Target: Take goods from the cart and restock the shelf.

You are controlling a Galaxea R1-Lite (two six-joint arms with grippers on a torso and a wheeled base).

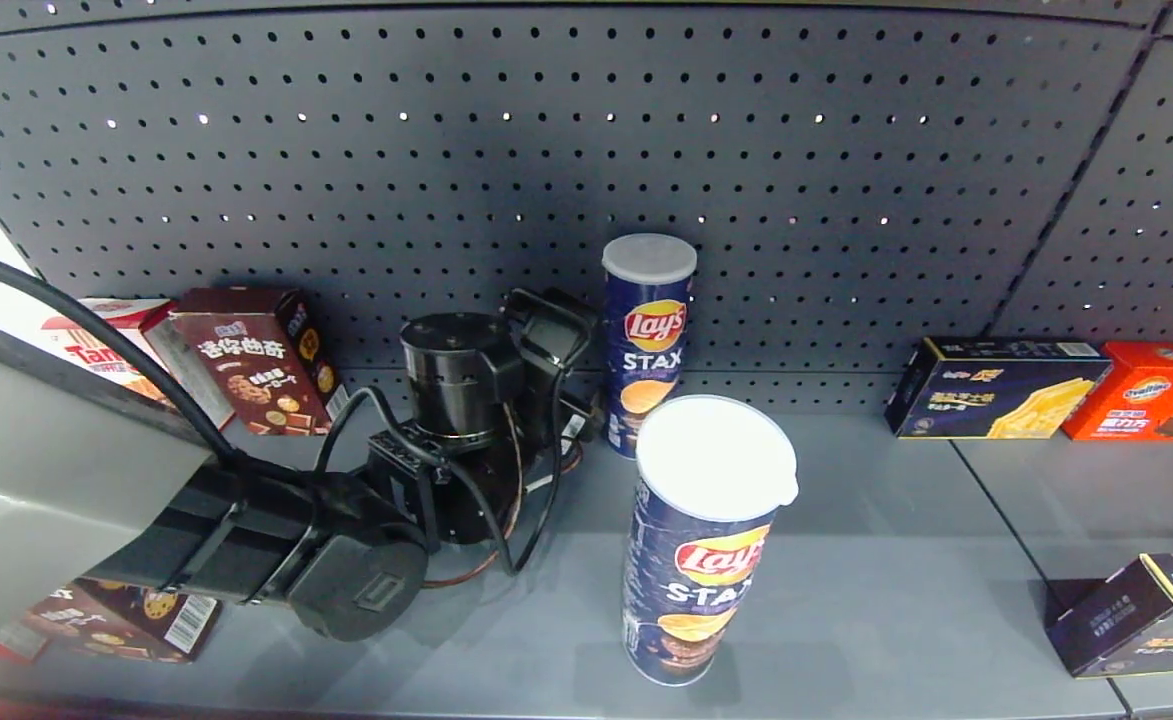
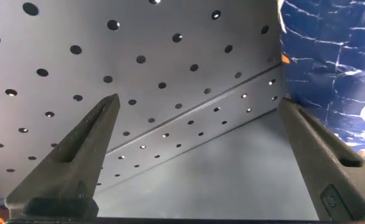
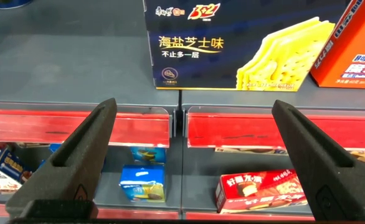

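A tall dark-blue chip can with a clear lid (image 1: 648, 340) stands upright at the back edge of the grey metal shelf (image 1: 896, 560), the left gripper (image 2: 198, 102) just beside it — fingers spread, holding nothing. A second dark-blue can (image 1: 701, 560), white-lidded, stands nearer the front edge. The right gripper (image 3: 195, 102) — also spread — faces a dark-blue cracker box (image 3: 232, 43).

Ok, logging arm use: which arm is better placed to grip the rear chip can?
Left, probably: the open left gripper sits beside the rear can; the right gripper faces the cracker box.
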